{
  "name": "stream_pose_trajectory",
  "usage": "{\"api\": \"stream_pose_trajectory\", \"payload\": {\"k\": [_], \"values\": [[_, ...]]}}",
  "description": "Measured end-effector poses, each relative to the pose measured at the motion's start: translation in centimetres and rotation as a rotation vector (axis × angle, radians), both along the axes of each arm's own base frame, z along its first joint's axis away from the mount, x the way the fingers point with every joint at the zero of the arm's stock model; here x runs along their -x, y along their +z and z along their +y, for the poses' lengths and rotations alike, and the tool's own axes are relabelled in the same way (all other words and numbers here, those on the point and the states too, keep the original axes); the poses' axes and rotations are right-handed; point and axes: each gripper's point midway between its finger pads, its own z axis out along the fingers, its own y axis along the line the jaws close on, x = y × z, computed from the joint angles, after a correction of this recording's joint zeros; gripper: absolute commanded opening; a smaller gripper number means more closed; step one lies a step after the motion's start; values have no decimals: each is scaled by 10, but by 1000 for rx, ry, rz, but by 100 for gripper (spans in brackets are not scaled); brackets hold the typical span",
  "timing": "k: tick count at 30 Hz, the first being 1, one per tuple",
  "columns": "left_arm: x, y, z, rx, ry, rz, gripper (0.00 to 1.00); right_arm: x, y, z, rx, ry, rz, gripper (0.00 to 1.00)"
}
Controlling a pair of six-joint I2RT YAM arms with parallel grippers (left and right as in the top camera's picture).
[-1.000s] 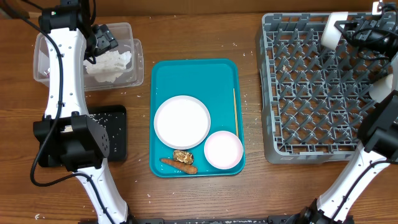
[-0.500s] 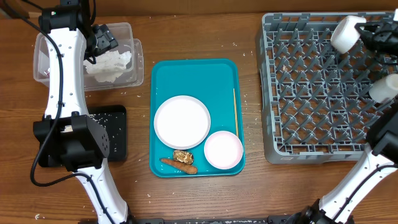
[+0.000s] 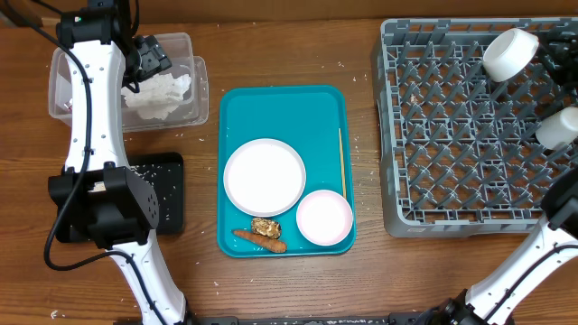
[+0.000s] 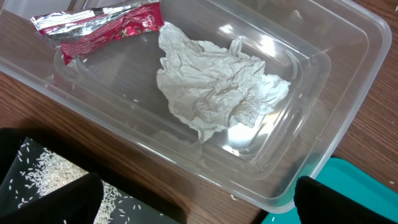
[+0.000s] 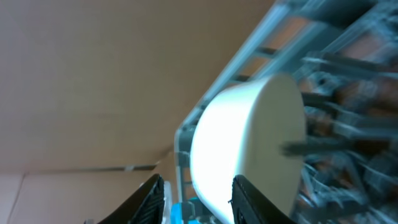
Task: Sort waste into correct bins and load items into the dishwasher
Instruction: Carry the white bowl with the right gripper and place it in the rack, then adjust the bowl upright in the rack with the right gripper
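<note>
The one small cup (image 3: 510,52) has shifted right; we see it just beyond our right gripper (image 5: 198,200), jaws parted (left gripper (image 4: 199,202) wide).

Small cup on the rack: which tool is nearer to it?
Right. The right tool is right at the small cup in the dish rack's far right corner; the left tool hangs over the clear tub on the opposite side.

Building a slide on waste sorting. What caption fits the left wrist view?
Crumpled napkin and red wrapper lie in the clear tub, a black tray of rice beside it.
</note>
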Motion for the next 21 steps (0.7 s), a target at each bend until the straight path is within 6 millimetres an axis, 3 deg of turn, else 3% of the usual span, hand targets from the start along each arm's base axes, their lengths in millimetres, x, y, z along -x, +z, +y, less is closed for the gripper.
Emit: {"api": "stream_pose_trajectory", "payload": {"k": [6, 11, 17, 19, 21], "values": [[0, 0, 0, 0, 0, 0, 100, 26, 1, -33, 104, -167, 207, 38], [0, 0, 0, 0, 0, 0, 100, 44, 39, -46, 258, -260, 255, 39], [0, 0, 0, 0, 0, 0, 100, 58, 105, -24, 425, -308, 213, 40], [0, 0, 0, 0, 0, 0, 100, 53, 124, -4, 490, -285, 178, 26], [0, 0, 0, 0, 0, 0, 100, 44, 129, 15, 543, -264, 166, 15]]}}
